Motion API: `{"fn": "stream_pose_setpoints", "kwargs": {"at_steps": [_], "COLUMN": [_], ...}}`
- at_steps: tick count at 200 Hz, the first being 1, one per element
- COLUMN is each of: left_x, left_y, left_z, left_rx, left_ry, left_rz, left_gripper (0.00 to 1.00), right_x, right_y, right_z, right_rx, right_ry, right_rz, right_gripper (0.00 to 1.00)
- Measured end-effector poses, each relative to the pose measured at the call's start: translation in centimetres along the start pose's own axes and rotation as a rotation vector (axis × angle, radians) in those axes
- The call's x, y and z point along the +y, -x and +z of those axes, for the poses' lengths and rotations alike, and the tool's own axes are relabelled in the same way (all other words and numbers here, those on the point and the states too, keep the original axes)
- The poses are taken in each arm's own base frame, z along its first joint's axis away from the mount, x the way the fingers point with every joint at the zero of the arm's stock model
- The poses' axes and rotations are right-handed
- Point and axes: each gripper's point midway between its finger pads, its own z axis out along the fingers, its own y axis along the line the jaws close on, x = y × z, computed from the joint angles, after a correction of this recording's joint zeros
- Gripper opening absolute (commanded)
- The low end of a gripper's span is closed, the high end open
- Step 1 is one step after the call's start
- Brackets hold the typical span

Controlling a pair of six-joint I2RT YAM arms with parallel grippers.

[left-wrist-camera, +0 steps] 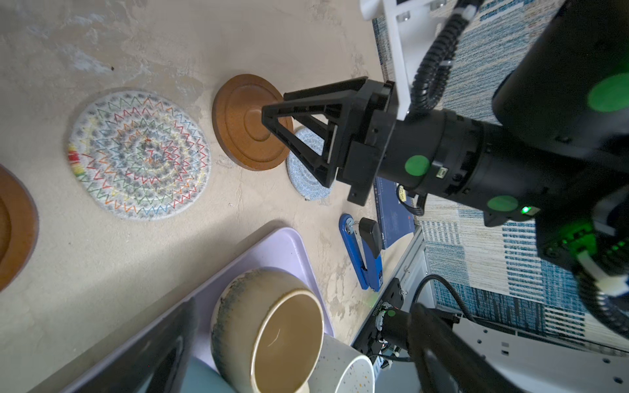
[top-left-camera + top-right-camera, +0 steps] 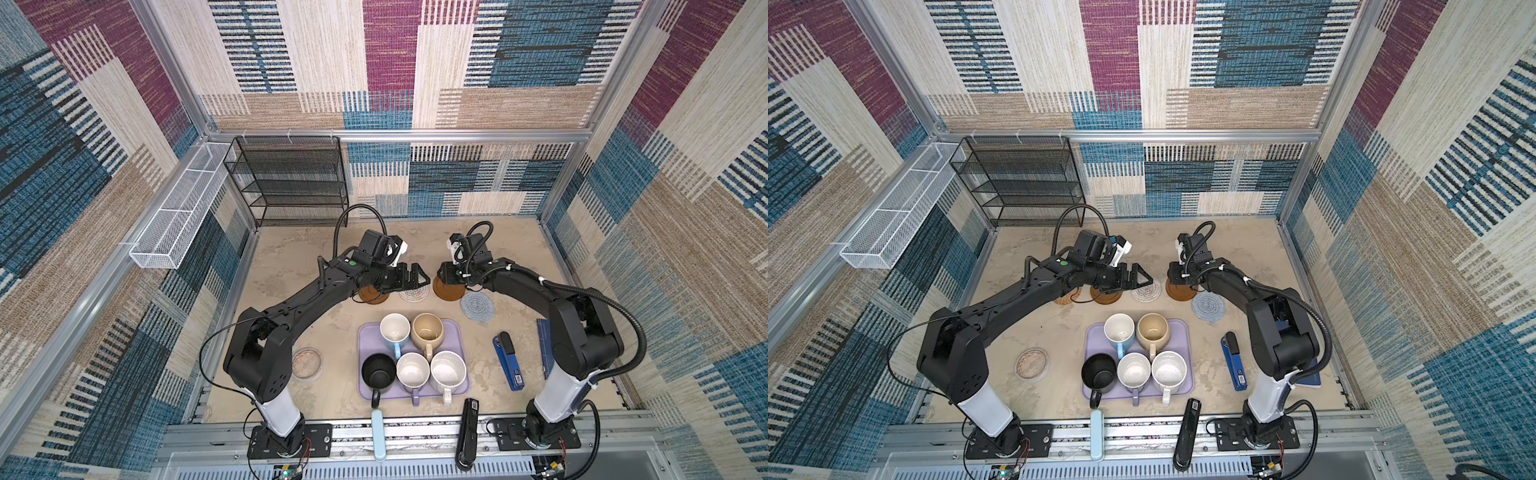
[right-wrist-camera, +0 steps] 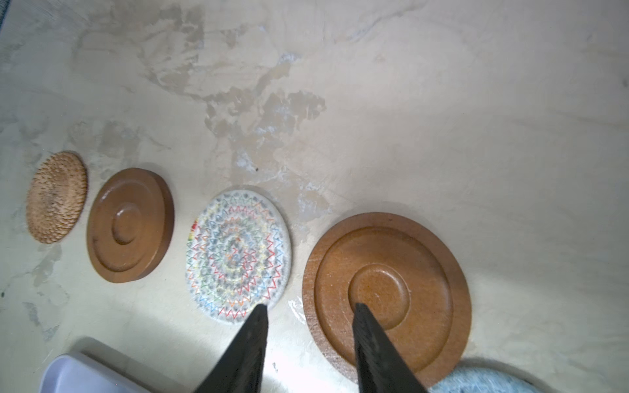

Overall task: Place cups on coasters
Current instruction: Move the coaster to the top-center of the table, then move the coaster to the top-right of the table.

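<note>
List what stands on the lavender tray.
Five upright cups: light blue mug, beige mug, black mug, lavender mug, speckled white mug. The tray floor beneath them is covered.

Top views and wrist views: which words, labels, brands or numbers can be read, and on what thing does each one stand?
None can be read.
blue stapler: white label near one end, too small to read.
dark blue book: faint print on the cover, blurred.
black tool at the front edge: small label, too small to read.
</note>
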Motion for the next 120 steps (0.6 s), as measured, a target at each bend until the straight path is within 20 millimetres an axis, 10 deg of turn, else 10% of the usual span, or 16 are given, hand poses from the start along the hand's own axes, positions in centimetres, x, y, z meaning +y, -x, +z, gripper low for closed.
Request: {"fn": "stream_pose_setpoints", "kwargs": {"at_steps": [15,69,120], "left_x": [-0.8,-4.2,-6.4], "left_y": [0.2,0.4,-1.4], "left_z": [-1.0,-3.7,-3.9], "left_rx": [-0.025,-0.080,-0.035], "left_ry": [-0.007,-0.058,-0.086], "left_rz": [0.016,0.066,0.098], "left_gripper": [0.99,0.99,0.99], "right_x": [0.3,0.5,-0.3], "right_y": [0.1,1.7,-1.5], "right_z": [-1.9,-9.5,-10.8], "right_rx": [-0.037,-0.230,-0.213], "right_ry": [0.007,-0.013,-0.016], "right_rz": [0.004,0.021,0.060], "right_gripper": [0.99,1.00,1.00]}}
